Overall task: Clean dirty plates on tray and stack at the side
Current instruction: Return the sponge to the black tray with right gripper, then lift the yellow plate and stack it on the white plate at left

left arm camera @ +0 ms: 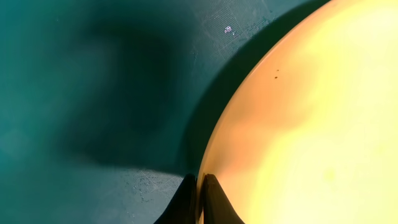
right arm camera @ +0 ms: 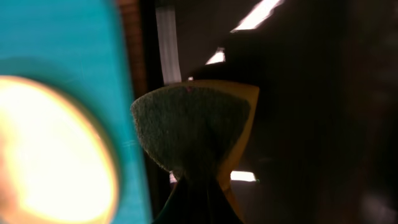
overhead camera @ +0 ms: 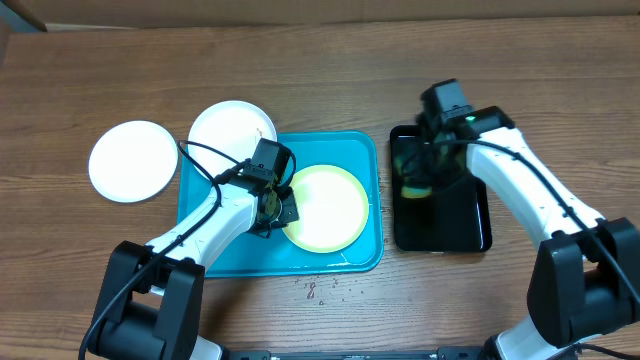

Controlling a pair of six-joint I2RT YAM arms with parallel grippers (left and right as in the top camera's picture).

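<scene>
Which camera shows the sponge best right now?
The right wrist view: the sponge fills the middle, green scrubbing face toward the camera, pinched in the jaws. Overhead shows only a small yellow-green bit above the black tray. The left wrist view misses it.

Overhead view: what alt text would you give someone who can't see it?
The left gripper pinches the rim of a round pale yellow-green plate in a turquoise plastic tray on a wooden table. The right gripper holds a yellow-and-green sponge over a glossy black rectangular tray; two round white plates sit at left.
</scene>
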